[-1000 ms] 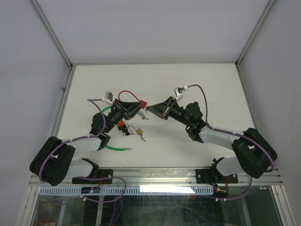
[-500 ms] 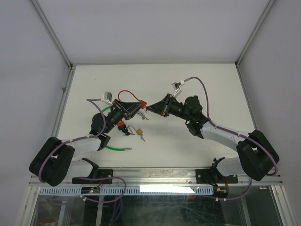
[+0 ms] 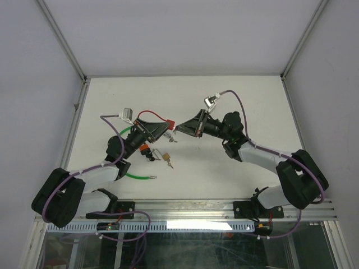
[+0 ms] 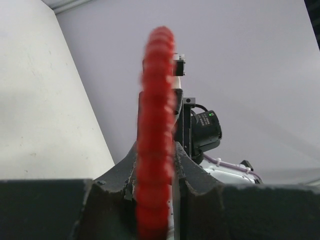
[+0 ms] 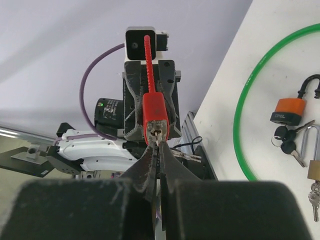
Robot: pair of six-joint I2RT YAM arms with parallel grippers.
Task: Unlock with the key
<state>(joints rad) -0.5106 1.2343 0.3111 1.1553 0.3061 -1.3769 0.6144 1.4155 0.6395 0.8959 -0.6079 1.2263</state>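
Key (image 5: 157,134) meets lock in mid-air over the white desk (image 3: 224,162), where 2 arms face each other tip to tip. The left claw (image 3: 161,126) is clamped on the red cable lock (image 5: 155,112), holding it clear of the surface with its keyhole end turned straight at the right claw (image 5: 159,150). The right claw's fingers are pressed together on the key, which sits at the keyhole; how deep the blade has gone cannot be told.

The lock's long axis runs along the line between the 2 claws, so the key and the lock body appear to be in line, and the turn that the task calls for would be a roll of the right wrist about that axis. The right arm alone has the key. The lock's shackle cable (image 4: 156,135) rises over the left claw, blurred in that wrist's view.

Below and well apart, near the left arm, lie an orange padlock (image 5: 290,110), a brass padlock (image 5: 314,167) with keys attached, and a green cable (image 5: 255,100) in a loop. Pale grey walls (image 3: 168,33) close the desk in on 3 sides.
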